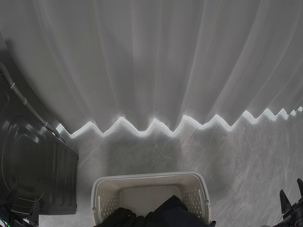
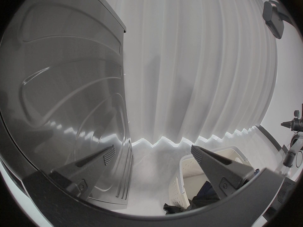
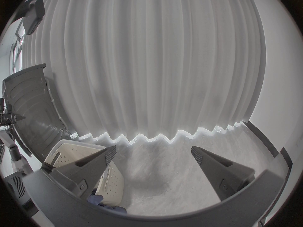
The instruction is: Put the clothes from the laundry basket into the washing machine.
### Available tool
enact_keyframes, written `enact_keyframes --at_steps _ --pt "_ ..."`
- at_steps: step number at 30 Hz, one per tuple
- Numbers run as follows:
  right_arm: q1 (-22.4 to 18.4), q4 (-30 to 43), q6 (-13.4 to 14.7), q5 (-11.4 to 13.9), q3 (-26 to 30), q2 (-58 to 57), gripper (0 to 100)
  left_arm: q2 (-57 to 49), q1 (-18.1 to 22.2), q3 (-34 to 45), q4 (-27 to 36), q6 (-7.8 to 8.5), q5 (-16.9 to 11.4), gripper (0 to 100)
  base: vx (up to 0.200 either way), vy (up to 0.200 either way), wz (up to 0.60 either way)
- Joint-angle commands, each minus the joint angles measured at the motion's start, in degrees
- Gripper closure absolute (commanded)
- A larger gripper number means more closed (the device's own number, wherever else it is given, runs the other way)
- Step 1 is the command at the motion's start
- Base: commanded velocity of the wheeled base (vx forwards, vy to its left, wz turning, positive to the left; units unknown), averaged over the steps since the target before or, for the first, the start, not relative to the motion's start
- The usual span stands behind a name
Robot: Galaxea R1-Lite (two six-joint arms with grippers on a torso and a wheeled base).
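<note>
A white laundry basket (image 1: 148, 178) stands on the floor just in front of me, with dark clothes (image 1: 170, 210) piled at its near side. The dark grey washing machine (image 1: 28, 161) stands to its left, showing me a side panel. My left gripper (image 1: 22, 205) hangs low beside that panel, open and empty (image 2: 153, 152), with the basket (image 2: 186, 171) and clothes (image 2: 205, 189) to its right. To the right of the basket my right gripper (image 1: 290, 188) is also low, open and empty (image 3: 153, 152). From there I see the basket (image 3: 72, 155), a bit of blue cloth (image 3: 94, 200) and the machine (image 3: 31, 111).
A white pleated curtain (image 1: 157, 54) hangs across the whole back, its hem just above the pale marble-look floor (image 1: 246, 155). A grey hose (image 1: 25, 103) runs along the washing machine's back edge. Open floor lies right of the basket.
</note>
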Motion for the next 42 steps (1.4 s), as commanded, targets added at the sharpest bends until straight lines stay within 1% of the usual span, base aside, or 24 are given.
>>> enact_keyframes --at_steps 1,7,10,42 --pt "-0.02 0.01 0.02 0.06 1.01 -0.86 0 -0.66 0.00 1.01 -0.02 -0.02 0.02 0 0.000 0.000 0.00" --pt "-0.02 0.01 0.02 0.06 1.01 -0.95 0 -0.75 0.00 1.01 -0.02 -0.02 0.10 0 0.000 0.000 0.00" --pt "-0.02 0.01 0.02 0.06 1.01 -0.95 0 -0.66 0.00 1.01 -0.02 -0.02 0.10 0 0.200 0.000 0.00" --pt "-0.02 0.01 0.02 -0.03 1.01 -0.95 0 -0.66 0.00 1.01 -0.02 -0.02 0.02 0 0.000 0.000 0.00"
